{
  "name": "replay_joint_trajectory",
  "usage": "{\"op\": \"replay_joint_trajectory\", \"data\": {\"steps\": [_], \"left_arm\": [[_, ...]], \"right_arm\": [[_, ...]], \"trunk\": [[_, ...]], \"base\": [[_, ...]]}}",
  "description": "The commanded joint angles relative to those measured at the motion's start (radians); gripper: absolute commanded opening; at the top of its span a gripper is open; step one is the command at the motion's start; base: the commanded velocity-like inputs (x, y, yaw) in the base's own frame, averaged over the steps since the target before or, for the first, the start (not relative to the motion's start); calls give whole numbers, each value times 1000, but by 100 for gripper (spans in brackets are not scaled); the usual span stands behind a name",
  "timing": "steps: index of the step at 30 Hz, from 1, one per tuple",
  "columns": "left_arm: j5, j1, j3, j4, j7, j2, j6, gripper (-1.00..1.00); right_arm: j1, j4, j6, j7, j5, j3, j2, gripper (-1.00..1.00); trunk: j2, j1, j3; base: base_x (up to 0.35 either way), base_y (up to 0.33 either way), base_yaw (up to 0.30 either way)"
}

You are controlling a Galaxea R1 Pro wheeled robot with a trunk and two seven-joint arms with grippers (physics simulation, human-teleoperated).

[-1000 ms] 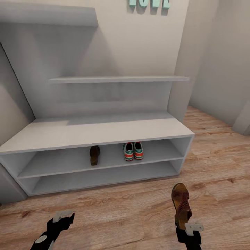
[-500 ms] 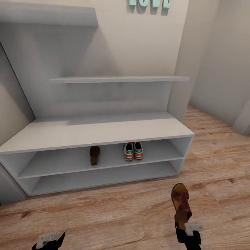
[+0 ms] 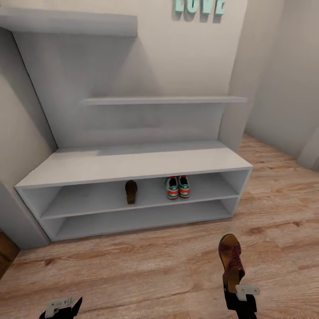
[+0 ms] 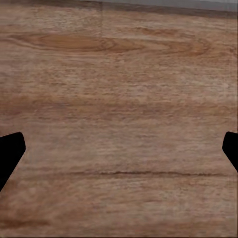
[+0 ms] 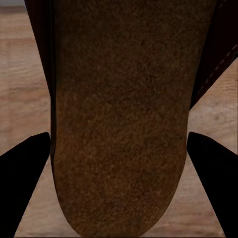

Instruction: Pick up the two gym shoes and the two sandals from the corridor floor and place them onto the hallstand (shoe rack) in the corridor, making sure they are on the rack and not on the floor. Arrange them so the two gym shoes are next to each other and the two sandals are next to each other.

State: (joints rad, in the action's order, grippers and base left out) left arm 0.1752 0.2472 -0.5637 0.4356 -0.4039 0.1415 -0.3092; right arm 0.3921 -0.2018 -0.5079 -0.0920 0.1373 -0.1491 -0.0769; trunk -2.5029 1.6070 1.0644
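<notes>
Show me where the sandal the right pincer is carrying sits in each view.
Head view: the carried sandal is low and right of centre, toe toward the hallstand, heel in the right pincer.
Right wrist view: its footbed spans the middle, between both fingertips.
Left wrist view: not there.
Shared landmark: the corridor floor.

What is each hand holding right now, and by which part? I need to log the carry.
The right hand holds a brown sandal by its heel end, toe pointing forward. The left hand is open and holds nothing.

two gym shoes (image 3: 177, 187) — side by side, two sandals (image 3: 131, 191) — apart, one hallstand (image 3: 133, 164)
</notes>
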Motion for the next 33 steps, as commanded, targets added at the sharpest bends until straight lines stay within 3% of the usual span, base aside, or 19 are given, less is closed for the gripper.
{"op": "replay_joint_trajectory", "data": {"steps": [1,16,33], "left_arm": [[10,1,-8,-1,-6,-1,-5,100],[10,1,-8,-1,-6,0,-5,100],[10,1,-7,-3,-6,-5,-5,100]], "right_arm": [[1,1,-3,-5,11,-5,0,-100],[1,1,-3,-6,11,-6,-1,-100],[1,0,-3,-5,10,-5,0,-100]], "trunk": [[0,-1,1],[0,-1,1],[0,-1,1]], "base": [[-229,228,132],[-144,262,212],[-32,283,-28]]}}
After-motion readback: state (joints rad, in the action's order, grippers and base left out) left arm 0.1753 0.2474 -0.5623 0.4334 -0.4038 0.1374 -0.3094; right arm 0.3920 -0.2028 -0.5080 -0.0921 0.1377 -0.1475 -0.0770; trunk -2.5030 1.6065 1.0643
